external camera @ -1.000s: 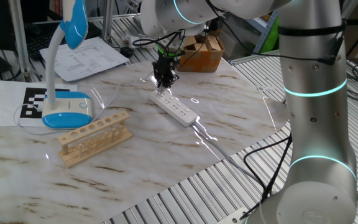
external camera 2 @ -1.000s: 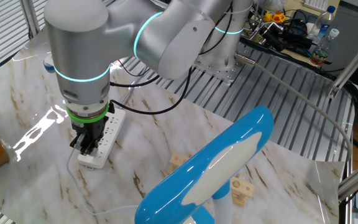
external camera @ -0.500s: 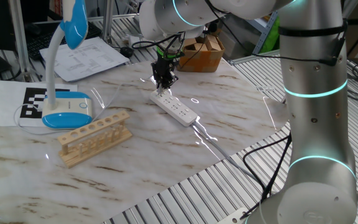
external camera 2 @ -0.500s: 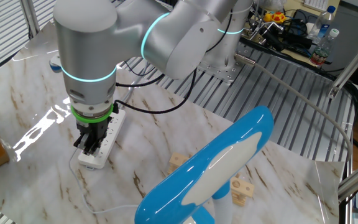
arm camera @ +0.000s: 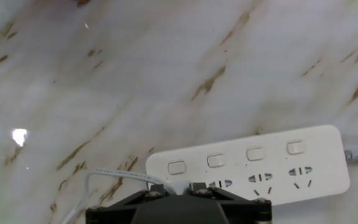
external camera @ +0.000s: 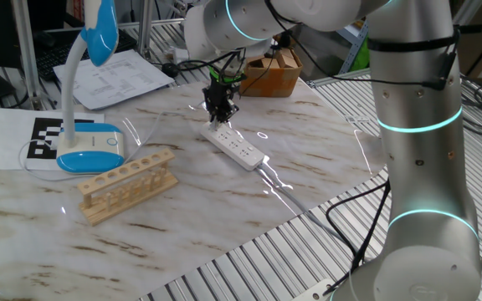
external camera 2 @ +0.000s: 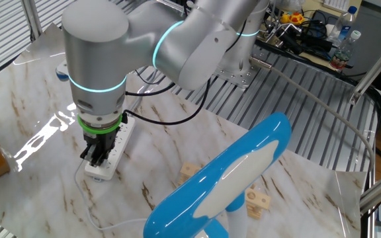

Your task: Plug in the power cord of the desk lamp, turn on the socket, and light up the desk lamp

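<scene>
Power cord point(arm camera: 104, 176): thin and white, curved in over the marble table point(arm camera: 166, 74) from the lower left of the hand view and vanished under the dark gripper body at the bottom edge, right at the near end of the socket point(arm camera: 260, 165). Plug itself hidden beneath the hand; impossible to tell whether seated in an outlet.

Socket: lay flat on the table as a long white strip, with four small switches in a row along one side and three outlets showing beside them in the hand view. Thicker cable left from its far end.

Gripper point(external camera: 219, 113): pointed straight down over the end of the strip nearest the lamp, fingertips low against it in the other fixed view point(external camera 2: 96, 157). Fingers drawn fairly close together, but could not tell whether pinching the plug or just resting over it.

Desk lamp point(external camera: 90, 150): stood well apart from the strip, oval base on a printed marker sheet point(external camera: 44, 138), blue-edged head raised on its white neck, unlit.

Wooden test-tube rack point(external camera: 128, 184): sat just in front of the lamp base. Cardboard box point(external camera: 274, 71): stood on the table at its far edge, behind the gripper.
</scene>
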`<action>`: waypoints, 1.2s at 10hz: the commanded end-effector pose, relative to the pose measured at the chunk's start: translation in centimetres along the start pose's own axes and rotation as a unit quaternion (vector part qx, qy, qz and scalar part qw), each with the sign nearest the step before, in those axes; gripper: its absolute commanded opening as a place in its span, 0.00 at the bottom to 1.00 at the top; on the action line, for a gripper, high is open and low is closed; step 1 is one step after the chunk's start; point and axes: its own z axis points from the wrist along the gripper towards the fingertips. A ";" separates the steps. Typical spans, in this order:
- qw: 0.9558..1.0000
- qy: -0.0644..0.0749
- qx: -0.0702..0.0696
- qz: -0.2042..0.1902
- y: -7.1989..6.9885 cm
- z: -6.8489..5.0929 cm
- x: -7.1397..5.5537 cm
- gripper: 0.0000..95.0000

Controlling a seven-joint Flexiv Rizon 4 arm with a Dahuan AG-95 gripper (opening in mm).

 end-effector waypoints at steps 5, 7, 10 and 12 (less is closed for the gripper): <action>1.000 0.002 -0.011 -0.003 -0.1 1.3 0.4 0.00; 1.000 0.005 -0.009 -0.002 -0.4 1.3 0.7 0.00; 1.000 0.003 -0.013 0.000 -0.4 0.9 1.1 0.00; 1.000 0.006 -0.007 -0.003 -0.6 0.7 1.3 0.20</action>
